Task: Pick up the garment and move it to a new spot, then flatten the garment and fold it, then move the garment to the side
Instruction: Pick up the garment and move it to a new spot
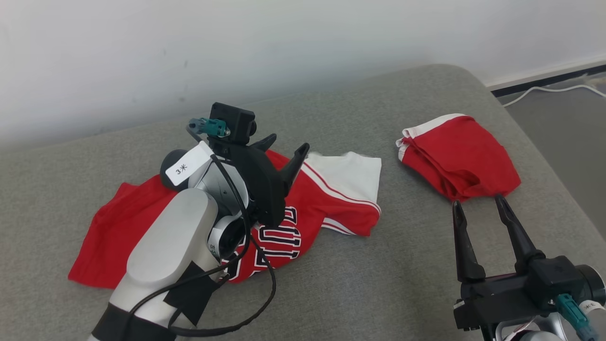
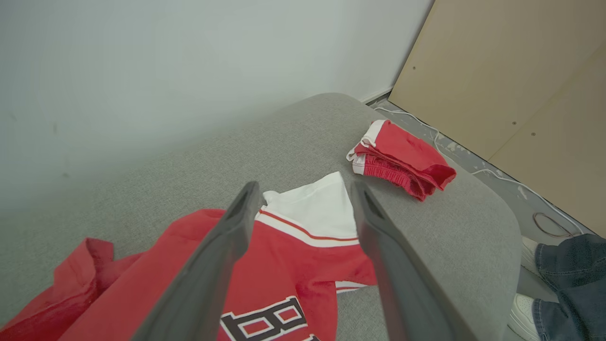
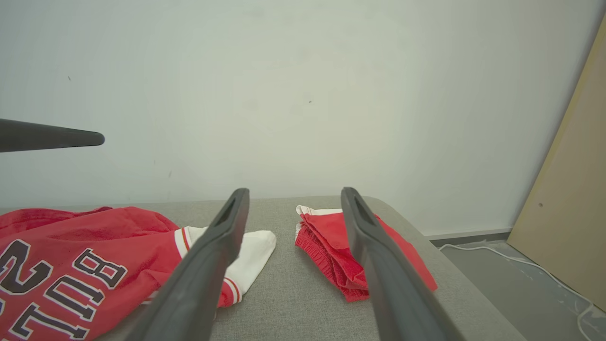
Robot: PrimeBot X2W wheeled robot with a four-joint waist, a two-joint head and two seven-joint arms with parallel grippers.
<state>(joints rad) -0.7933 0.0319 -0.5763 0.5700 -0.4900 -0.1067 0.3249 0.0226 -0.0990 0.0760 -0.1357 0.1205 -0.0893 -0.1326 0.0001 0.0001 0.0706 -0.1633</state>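
While rumpled, garment (image 1: 326, 208) beneath left tool (image 1: 288, 143)

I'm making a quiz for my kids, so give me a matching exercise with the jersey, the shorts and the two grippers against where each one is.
1 jersey
2 shorts
3 left gripper
4 right gripper

A folded, cushion's right end
B open, over the jersey
C unfolded, cushion's left part
D open, tips near the shorts

Pairs: 1-C, 2-A, 3-B, 4-D
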